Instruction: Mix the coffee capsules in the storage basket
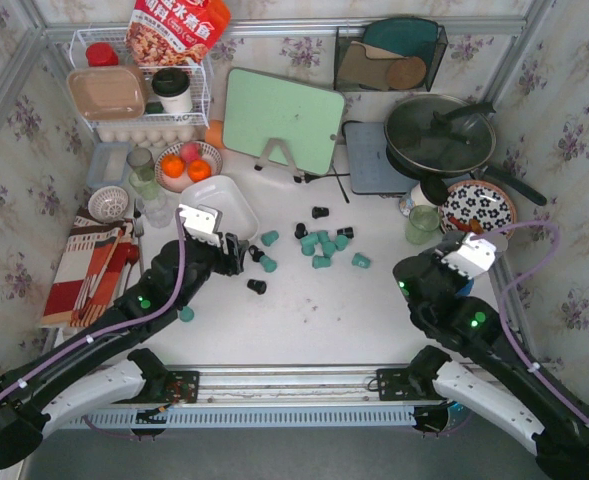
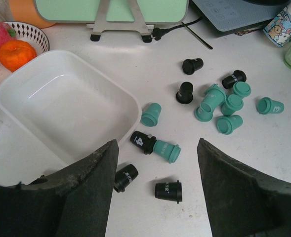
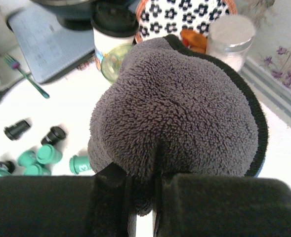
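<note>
Looking first at the coffee capsules (image 1: 324,247), we find every one we can see lying on the white tabletop (image 1: 304,320). None is in the storage basket (image 1: 229,200), which stands empty just to their left. Most are bunched in a loose teal cluster with a few black ones at its edges, and a handful of strays lie nearer the tub. The left gripper (image 2: 157,145) hangs wide open over those strays and holds nothing. Directly between its jaws lie a black capsule (image 2: 142,140) and a teal capsule (image 2: 166,149), set end to end. Their shared long axis slants across the gap, nearly along the line on which the jaws close. We judge the wrist would need to turn to pinch either one across its body. From there the basket is forward and to the left, touching distance from that finger. The right gripper (image 3: 144,183) is well apart at the table's right side, clamped on a grey fleece mitt (image 3: 175,103), so the left arm is plainly the nearer one.
</note>
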